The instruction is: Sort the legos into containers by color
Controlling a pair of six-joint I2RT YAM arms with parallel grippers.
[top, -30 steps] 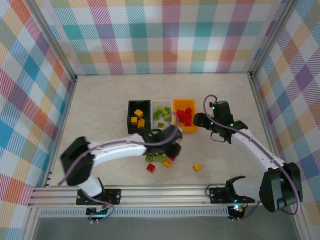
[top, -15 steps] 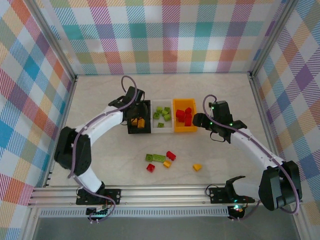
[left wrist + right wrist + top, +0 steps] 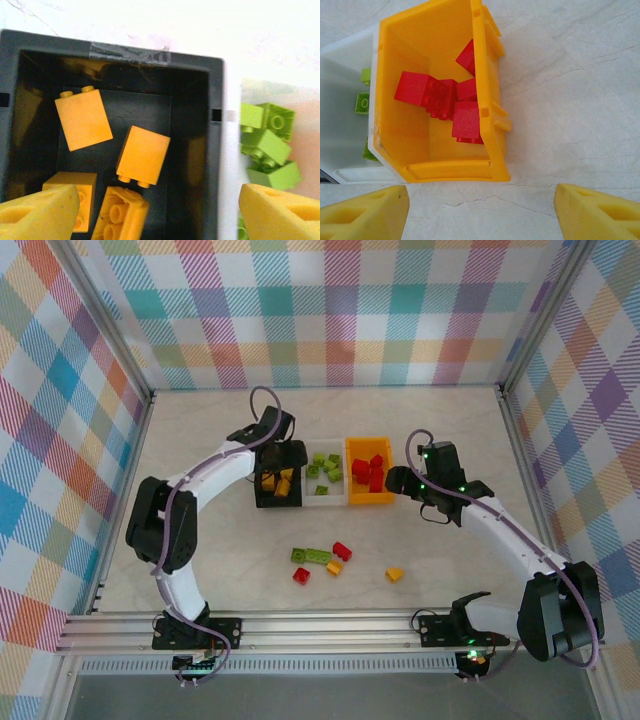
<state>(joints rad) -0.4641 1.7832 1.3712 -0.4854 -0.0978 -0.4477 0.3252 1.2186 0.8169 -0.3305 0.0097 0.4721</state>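
Entry: legible text, labels, brands, numbers, signs. I can read none in any view.

Item checked: grey strip of tape (image 3: 131, 51) on the far rim of the black rectangular plastic bin (image 3: 216, 150). I can make out no writing on it.

Item checked: studs of the yellow-orange studded plastic bricks (image 3: 83, 120) in that bin. They are too blurred for me to read any mark.

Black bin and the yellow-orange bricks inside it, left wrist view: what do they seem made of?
Black bin: likely moulded plastic, semi-gloss; its inner walls reflect the bricks' yellow. A strip of tape, seemingly clear, lies along its far rim. Yellow-orange bricks: hard plastic, with smooth satin faces and crisp moulded studs.
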